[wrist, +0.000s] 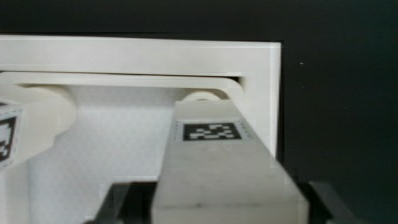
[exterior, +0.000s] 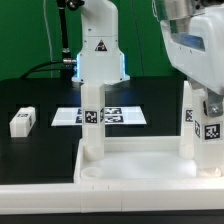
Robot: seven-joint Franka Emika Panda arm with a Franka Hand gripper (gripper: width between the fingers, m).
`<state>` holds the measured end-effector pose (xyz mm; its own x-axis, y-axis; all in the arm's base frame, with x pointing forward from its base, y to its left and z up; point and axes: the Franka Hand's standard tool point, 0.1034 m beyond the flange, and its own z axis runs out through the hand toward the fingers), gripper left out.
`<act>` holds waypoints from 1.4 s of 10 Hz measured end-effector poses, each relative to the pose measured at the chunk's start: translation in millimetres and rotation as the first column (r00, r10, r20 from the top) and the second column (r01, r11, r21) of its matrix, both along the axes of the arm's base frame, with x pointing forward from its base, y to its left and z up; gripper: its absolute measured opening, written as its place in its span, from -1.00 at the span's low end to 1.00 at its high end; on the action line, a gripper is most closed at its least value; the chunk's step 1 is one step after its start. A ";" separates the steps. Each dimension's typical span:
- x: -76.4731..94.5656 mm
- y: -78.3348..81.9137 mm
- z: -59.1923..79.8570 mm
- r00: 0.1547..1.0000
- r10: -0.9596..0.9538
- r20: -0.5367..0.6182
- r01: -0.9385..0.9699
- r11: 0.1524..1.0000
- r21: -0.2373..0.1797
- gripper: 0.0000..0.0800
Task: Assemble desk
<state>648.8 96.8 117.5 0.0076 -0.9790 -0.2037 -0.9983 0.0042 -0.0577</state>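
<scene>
The white desk tabletop lies with its rim up at the front of the exterior view. One tagged leg stands upright in its back left corner, and an empty round socket shows at the front left. Two more legs stand at the right. My gripper is shut on the rightmost leg. In the wrist view the held leg runs from between my dark fingers into a corner socket of the tabletop. The neighbouring leg stands close beside it.
A loose white leg lies on the black table at the exterior view's left. The marker board lies behind the tabletop, in front of the robot base.
</scene>
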 end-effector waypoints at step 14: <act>-2.3 -0.6 1.6 0.326 0.942 0.085 -0.919 0.336 -0.205 0.31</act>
<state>646.5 96.3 119.1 0.9475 -0.3199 0.0029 -0.3162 -0.9379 -0.1424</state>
